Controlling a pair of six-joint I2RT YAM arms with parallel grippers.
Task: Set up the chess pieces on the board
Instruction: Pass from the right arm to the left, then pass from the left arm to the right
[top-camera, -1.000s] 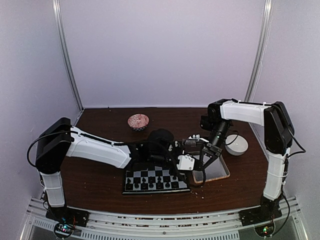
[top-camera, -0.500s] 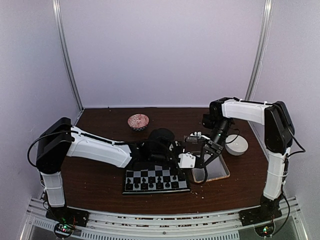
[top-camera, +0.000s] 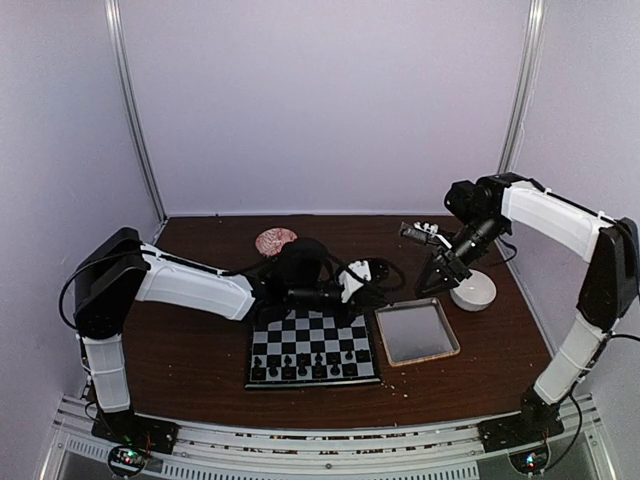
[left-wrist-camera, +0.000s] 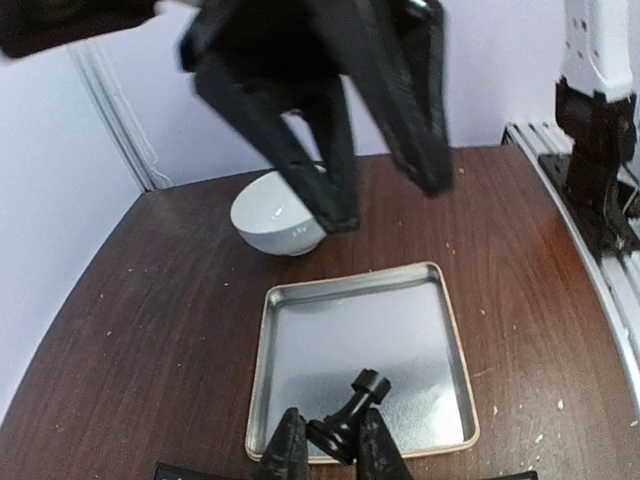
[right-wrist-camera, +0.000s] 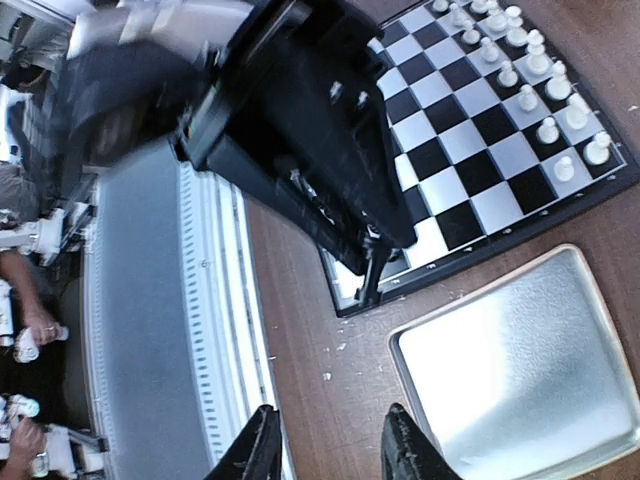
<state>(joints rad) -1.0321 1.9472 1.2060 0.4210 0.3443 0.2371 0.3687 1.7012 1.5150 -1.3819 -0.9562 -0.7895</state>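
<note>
My left gripper (left-wrist-camera: 330, 422) is shut on the base of a black chess piece (left-wrist-camera: 355, 400), which tilts out over the grey tray (left-wrist-camera: 350, 320). In the top view the left gripper (top-camera: 383, 292) hovers by the far right corner of the board (top-camera: 312, 335). Two rows of chess pieces (top-camera: 300, 365) stand along the board's near edge; in the right wrist view pale ones stand along the far edge. My right gripper (right-wrist-camera: 330, 412) is open and empty, raised over the table beside the tray (right-wrist-camera: 520, 360). From above, the right gripper (top-camera: 432, 282) hangs near the white bowl.
A white bowl (top-camera: 472, 292) stands right of the wooden-rimmed tray (top-camera: 417, 332). A pink patterned bowl (top-camera: 275, 240) sits at the back. Pale crumbs (right-wrist-camera: 345, 345) lie on the brown table. The right gripper's black fingers (left-wrist-camera: 310, 160) hang above the tray in the left wrist view.
The two grippers met over the tray's left edge. The right gripper has opened and lifted back to the right; the left gripper has drawn back toward the board with the black piece.
</note>
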